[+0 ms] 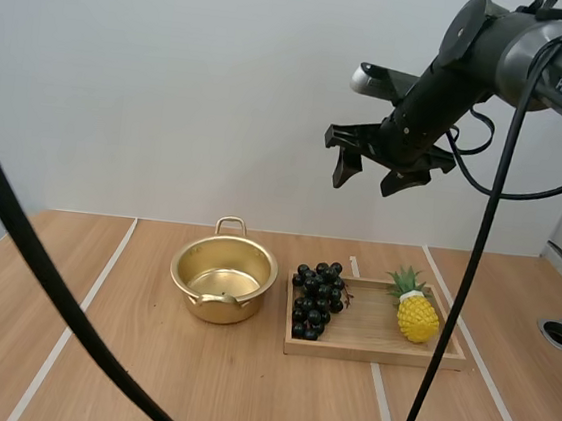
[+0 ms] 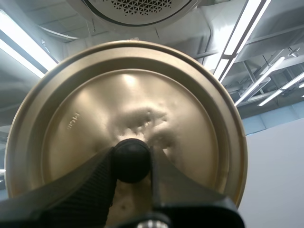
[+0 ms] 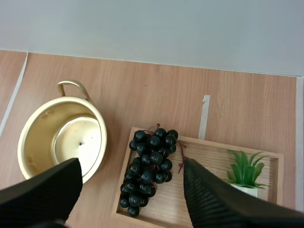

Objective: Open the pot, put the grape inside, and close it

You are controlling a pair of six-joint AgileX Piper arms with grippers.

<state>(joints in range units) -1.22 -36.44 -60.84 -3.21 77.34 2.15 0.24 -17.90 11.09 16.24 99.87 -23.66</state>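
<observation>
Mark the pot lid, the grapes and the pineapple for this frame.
pot lid (image 2: 128,109): left wrist view, domed metal beside the knob.
bunch of grapes (image 1: 317,300): high view, centre of the cluster.
pineapple (image 1: 418,319): high view, yellow body.

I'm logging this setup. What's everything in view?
pot: 1, gold, open, on the table, left of the tray
lid: 1, gold with black knob, off the pot
grapes: 1 bunch, dark, left end of tray
pineapple: 1, yellow with green leaves, right end of tray
tray: 1, light wood, on the table
table: 1, wood with white lines
left hand: 1, black, shut on the lid's knob
right hand: 1, black, open, high over the grapes
</observation>
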